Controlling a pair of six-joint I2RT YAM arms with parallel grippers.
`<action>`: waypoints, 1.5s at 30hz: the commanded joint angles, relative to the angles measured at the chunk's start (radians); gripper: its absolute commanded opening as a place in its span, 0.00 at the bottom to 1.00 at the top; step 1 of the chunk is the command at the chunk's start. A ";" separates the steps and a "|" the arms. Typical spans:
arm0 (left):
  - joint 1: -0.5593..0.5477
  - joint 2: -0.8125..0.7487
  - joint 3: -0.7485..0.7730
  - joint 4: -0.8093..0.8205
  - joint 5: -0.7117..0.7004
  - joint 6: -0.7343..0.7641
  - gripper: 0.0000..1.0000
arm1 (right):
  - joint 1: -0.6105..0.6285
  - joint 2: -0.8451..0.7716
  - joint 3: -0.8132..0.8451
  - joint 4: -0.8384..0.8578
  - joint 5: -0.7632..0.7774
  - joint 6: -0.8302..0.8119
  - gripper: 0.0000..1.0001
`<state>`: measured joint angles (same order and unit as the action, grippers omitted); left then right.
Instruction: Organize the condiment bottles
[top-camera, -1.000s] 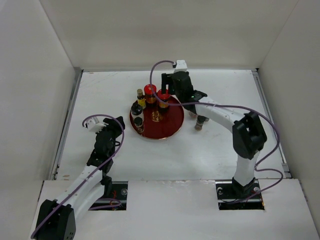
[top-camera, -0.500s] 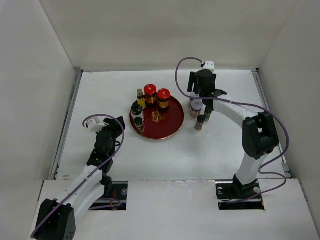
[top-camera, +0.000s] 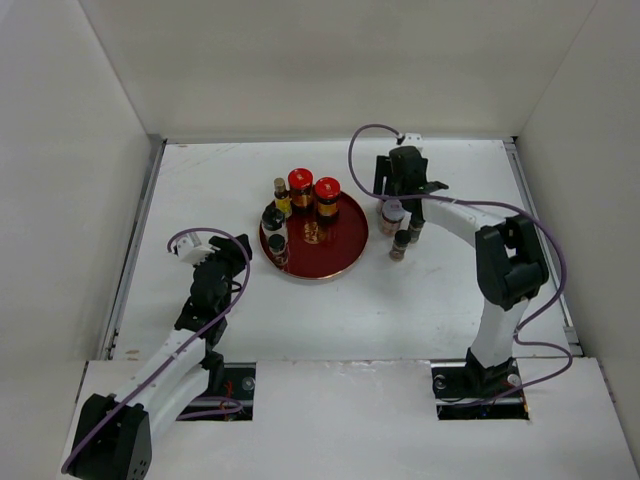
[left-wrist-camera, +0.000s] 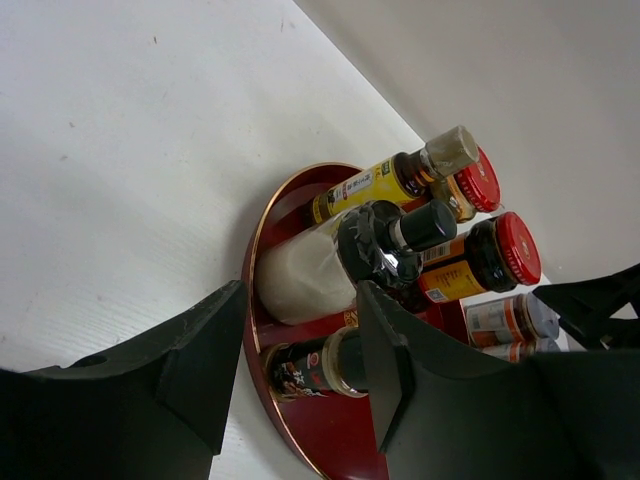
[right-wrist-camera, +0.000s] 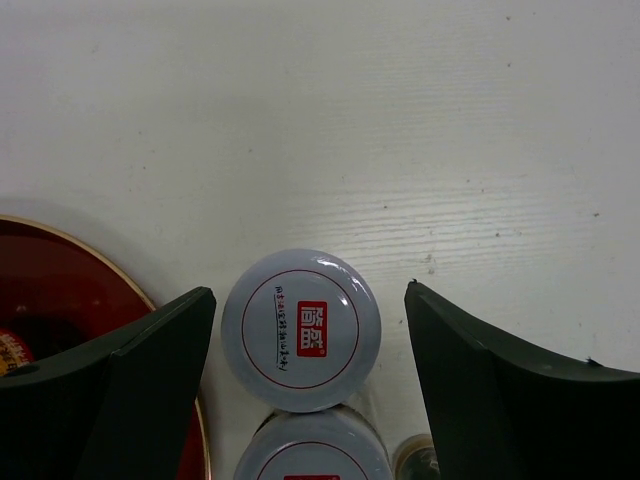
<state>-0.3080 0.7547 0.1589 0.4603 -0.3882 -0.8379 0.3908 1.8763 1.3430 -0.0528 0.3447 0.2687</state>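
Since a second ago our right gripper (right-wrist-camera: 307, 295) has swung from the tray's 12 o'clock rim out past its 3 o'clock side, and it has settled over the jars standing there. From the left: our left gripper (left-wrist-camera: 300, 300) hangs spread and empty off the 9 o'clock side of the red tray (top-camera: 345, 245), apart from it. On the tray, five bottles crowd the arc from 9 to 12 o'clock: a small dark bottle (top-camera: 277, 245), a black-capped jar (top-camera: 272, 218), the slim yellowish bottle (top-camera: 281, 195) and two red-capped jars (top-camera: 300, 182). Off the tray at 3 o'clock stand a white-lidded jar (right-wrist-camera: 300, 330), a second white-lidded jar (right-wrist-camera: 310, 455) just beside it, and two tiny dark bottles (top-camera: 400, 243). The right fingers stand wide apart on either side of the first white lid, gripping nothing yet. We see three risks. The tray-side finger hangs just outside the gold rim, so a straight descent could catch it and jolt the crowded bottles. Closing off-centre could shove the jar into its neighbour and topple the tiny bottles. A pinch high on the smooth lid could slip.
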 joint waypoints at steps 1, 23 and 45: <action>0.004 -0.008 0.010 0.044 0.009 -0.006 0.46 | -0.004 0.027 0.039 -0.015 -0.010 0.017 0.83; 0.004 -0.002 0.007 0.049 0.005 -0.009 0.46 | 0.078 -0.106 -0.005 0.246 0.108 -0.080 0.62; 0.007 -0.002 0.004 0.054 0.003 -0.015 0.47 | 0.423 -0.209 -0.154 0.226 0.070 -0.002 0.61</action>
<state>-0.3077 0.7666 0.1589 0.4660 -0.3878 -0.8452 0.7776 1.7397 1.1435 0.0559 0.4091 0.2348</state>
